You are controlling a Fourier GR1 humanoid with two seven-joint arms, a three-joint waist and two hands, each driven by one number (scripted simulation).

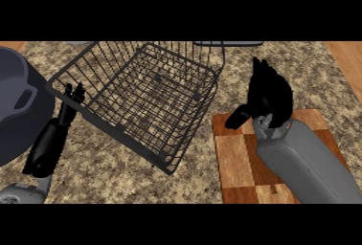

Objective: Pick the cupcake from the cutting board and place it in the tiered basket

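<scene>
The black wire tiered basket (141,91) fills the middle of the counter, its upper tier tilted toward me. A checkered wooden cutting board (240,162) lies at the lower right. My right hand (272,98) hovers over the board's far edge, fingers straight and pointing away, thumb out to the left. No cupcake shows; the hand and forearm cover much of the board. My left hand (69,98) rests open by the basket's left rim, fingers up.
A large dark grey pot (14,105) with a side handle takes up the left edge. A grey object (226,43) peeks in at the top behind the basket. Speckled stone counter (106,167) shows in front of the basket.
</scene>
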